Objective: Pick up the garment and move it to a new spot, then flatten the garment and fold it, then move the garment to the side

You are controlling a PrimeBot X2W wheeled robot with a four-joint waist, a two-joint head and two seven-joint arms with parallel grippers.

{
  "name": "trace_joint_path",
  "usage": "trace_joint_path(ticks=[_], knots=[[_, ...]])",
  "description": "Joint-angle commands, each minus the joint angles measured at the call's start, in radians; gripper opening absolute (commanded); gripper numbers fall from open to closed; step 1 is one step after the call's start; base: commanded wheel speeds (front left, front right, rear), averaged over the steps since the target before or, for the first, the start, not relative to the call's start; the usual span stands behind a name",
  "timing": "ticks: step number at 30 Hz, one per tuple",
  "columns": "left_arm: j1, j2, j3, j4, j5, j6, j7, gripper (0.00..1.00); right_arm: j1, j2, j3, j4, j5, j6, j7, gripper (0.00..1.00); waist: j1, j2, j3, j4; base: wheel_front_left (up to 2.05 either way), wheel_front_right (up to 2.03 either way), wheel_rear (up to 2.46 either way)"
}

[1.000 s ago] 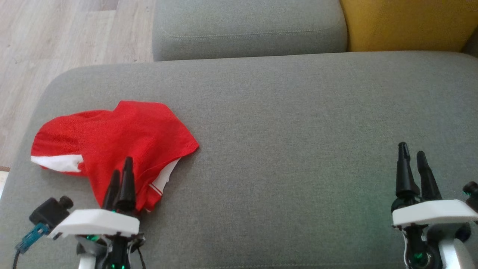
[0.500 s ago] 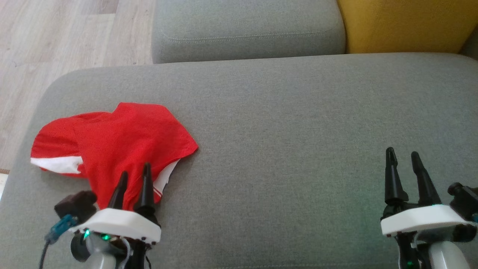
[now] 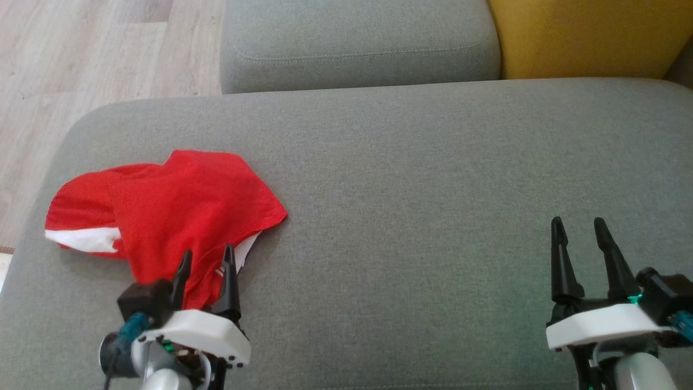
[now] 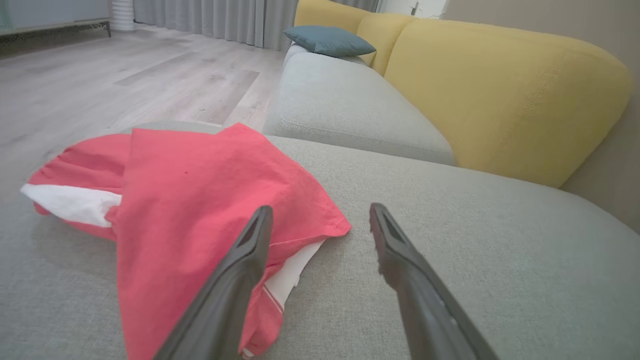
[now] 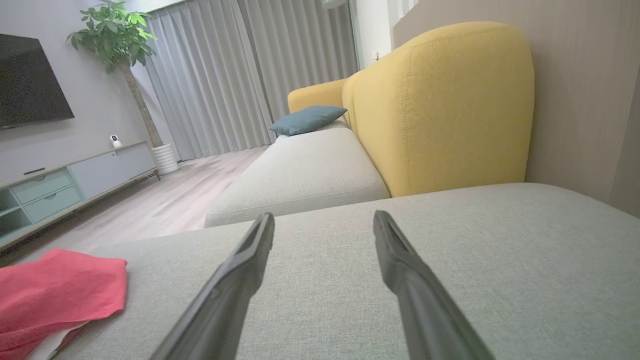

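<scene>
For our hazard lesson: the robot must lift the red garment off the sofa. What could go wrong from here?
1. The open left tool aims at a layered corner of the garment: it may pinch only one layer.
2. It lies near the left edge of the grey cushion: a tug could drop it onto the floor.

A broad grey woven-fabric sofa seat cushion (image 3: 422, 179) with rounded corners carries a crumpled red cloth garment with white trim (image 3: 178, 211) near its left end, folded over itself, white bands showing at two edges.
</scene>
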Motion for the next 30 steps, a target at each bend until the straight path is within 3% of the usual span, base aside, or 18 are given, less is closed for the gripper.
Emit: trace_joint_path(ticks=[1,8,22,30], knots=[[-0.068,0.023,0.011,-0.042,0.033,0.014,-0.017,1.0,-0.023,-0.007,0.021,-0.046,-0.034,-0.001,-0.016,1.0,0.0,0.0,-0.001,0.0,0.0,0.0,0.0],[-0.078,0.052,-0.052,-0.042,0.104,0.07,-0.037,1.0,-0.015,-0.008,0.034,-0.062,-0.136,-0.001,-0.036,1.0,0.0,0.0,-0.003,0.0,0.0,0.0,0.0],[-0.101,0.095,-0.161,-0.052,0.243,0.122,-0.078,1.0,-0.003,-0.009,0.052,-0.092,-0.329,-0.001,-0.078,1.0,0.0,0.0,-0.005,-0.001,0.0,0.0,0.0],[-0.095,0.093,-0.18,-0.097,0.303,0.154,-0.102,1.0,0.003,-0.009,0.064,-0.081,-0.287,-0.001,-0.101,1.0,0.0,0.0,-0.01,0.001,0.0,0.0,0.0]])
